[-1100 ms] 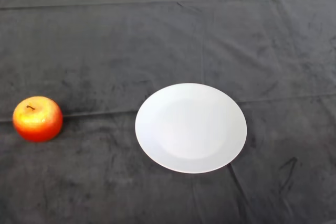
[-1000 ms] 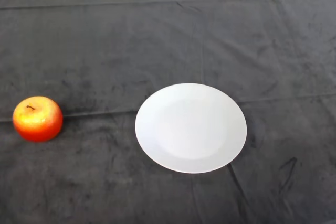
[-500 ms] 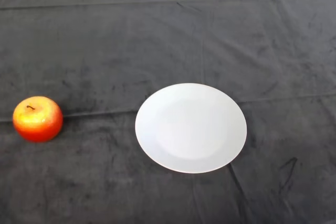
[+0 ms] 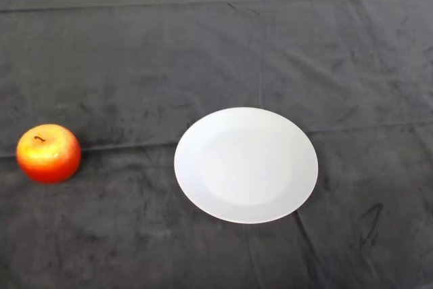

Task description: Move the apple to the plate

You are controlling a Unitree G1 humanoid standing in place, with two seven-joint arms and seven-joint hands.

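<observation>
apple [image 4: 48,153] sits upright, stem up, at the tabletop's [image 4: 203,45] far left, well apart from the empty white plate [image 4: 245,164] | hand: not in your view, state unknown | handling: likely firm, smooth, round, prone to roll | grip: wrap its widest middle from the sides

apple [image 4: 49,153]: no change of place | plate [image 4: 245,165]: no change of place | nothing else differs
</observation>
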